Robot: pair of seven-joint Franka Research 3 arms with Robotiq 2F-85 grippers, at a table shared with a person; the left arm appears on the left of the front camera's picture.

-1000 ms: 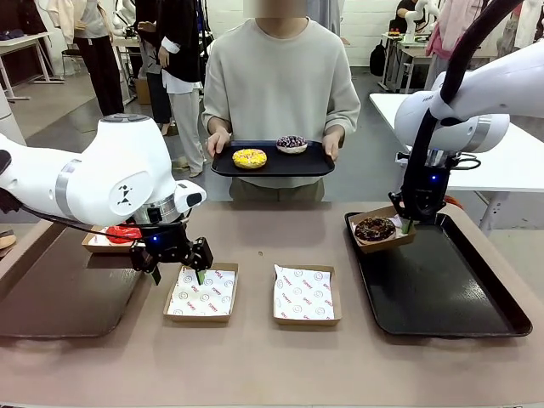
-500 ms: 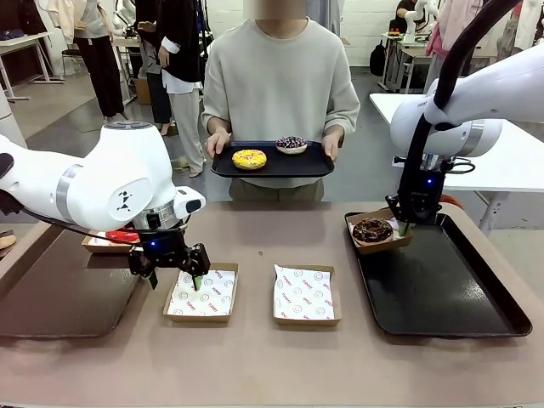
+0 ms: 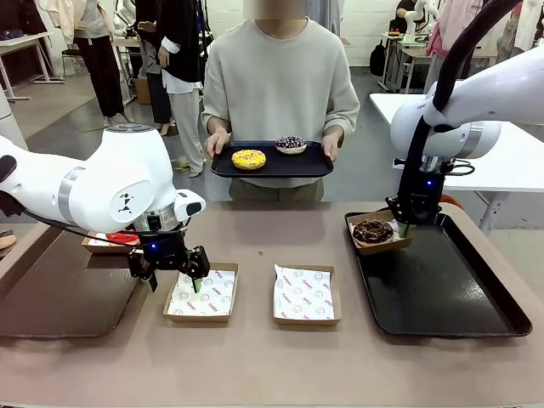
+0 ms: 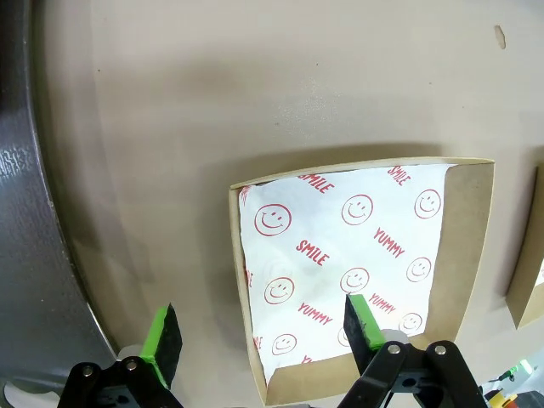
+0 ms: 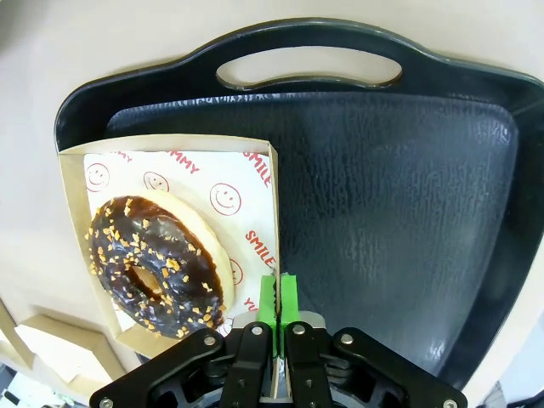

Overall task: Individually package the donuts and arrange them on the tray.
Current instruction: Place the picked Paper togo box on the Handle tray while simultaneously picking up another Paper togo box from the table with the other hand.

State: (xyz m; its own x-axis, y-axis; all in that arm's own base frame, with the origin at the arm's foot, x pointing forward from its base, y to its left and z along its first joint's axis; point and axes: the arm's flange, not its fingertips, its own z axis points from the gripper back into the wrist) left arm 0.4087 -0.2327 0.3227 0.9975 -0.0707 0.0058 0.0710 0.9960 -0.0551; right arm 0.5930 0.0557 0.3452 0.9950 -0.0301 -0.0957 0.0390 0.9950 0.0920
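A chocolate donut [image 3: 373, 229] [image 5: 157, 263] lies in a paper-lined cardboard box [image 5: 170, 161] at the far-left corner of the black tray [image 3: 442, 289] [image 5: 399, 195]. My right gripper [image 3: 405, 226] [image 5: 277, 297] is starting to open at that box's side wall. My left gripper [image 3: 175, 279] [image 4: 262, 333] is open, its fingers straddling the left wall of an empty lined box [image 3: 201, 293] [image 4: 357, 263]. A red donut [image 3: 121, 238] sits in a box behind my left arm, partly hidden. The person holds a small black tray [image 3: 314, 163] with a yellow donut [image 3: 249, 158] and a purple sprinkled donut [image 3: 291, 144].
A second empty lined box [image 3: 305, 295] lies mid-table, its edge at the right of the left wrist view [image 4: 531, 263]. A dark tray [image 3: 59, 297] [image 4: 25, 212] lies at the table's left. The person stands at the far edge.
My left gripper has dropped slightly toward the empty box's left wall. My right gripper has dropped slightly at the chocolate donut's box and begun to open.
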